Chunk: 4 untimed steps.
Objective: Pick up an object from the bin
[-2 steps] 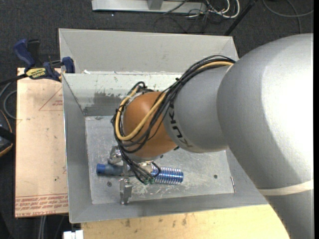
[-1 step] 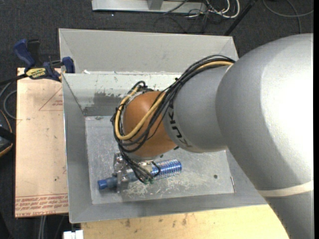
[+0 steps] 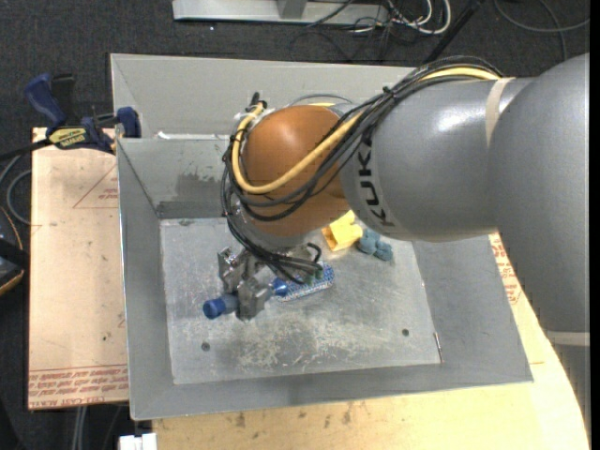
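Reaching down from beneath the orange cover on the wrist, the hand sits low over the scuffed floor of the grey bin, at or very near the metal. Whether the hand is open or closed cannot be told, since its own grey body and the dark cables looped about it hide the gap.

A small blue piece with a rounded end lies touching the hand, poking out from its lower side toward the picture's left. Whether this piece is gripped or only lies against the hand is not clear. Just beside the hand on the picture's right, a flat blue-and-white strip lies tilted on the floor, its near end meeting the hand.

Farther from the hand, up and to the picture's right, a yellow block is partly under the arm, and a grey-blue lump lies just beyond that block, the farthest of all from the hand.
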Each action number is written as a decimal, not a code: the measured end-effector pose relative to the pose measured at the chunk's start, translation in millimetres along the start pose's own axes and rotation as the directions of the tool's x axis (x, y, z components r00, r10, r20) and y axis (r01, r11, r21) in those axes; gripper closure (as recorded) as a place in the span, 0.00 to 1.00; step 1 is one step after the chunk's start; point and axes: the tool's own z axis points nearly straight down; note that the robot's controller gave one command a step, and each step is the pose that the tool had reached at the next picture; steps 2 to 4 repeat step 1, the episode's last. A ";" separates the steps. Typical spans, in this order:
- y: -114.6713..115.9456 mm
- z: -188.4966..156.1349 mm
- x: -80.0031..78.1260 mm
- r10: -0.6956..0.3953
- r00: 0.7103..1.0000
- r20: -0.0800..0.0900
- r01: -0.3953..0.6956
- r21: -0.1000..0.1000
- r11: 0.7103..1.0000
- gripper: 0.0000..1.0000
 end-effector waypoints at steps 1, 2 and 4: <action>-6.2 -112.1 1.7 -0.008 1.000 0.002 0.008 0.001 1.000 1.00; -6.2 -112.1 1.7 -0.008 1.000 0.002 0.008 0.001 1.000 1.00; -6.2 -112.1 1.7 -0.008 1.000 0.002 0.008 0.001 1.000 1.00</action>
